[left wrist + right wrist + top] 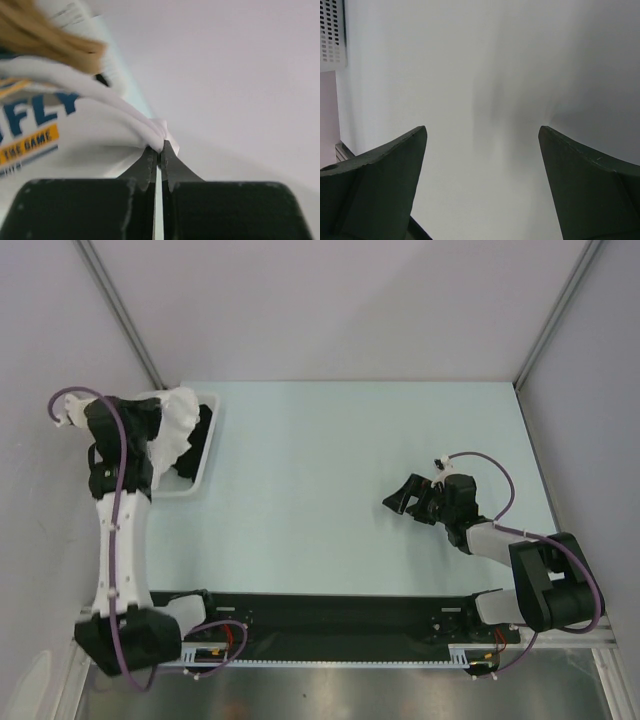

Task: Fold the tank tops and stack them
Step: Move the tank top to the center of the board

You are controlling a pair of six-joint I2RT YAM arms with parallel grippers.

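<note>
Bolted nearest the overhead camera, the left arm [120, 530] stretches to the white tray [205, 480] at the table's [320, 440] far left. A bunched tank top [172, 425] hangs raised over the tray, probably on its way out for folding. The right end effector [405, 498] waits well right of the tray.

Left wrist: the left end effector [159, 150] is pinched tight on a white fold of the tank top [100, 125], print showing.

Right wrist: jaws spread wide, holding nothing, likely ready to help.
</note>
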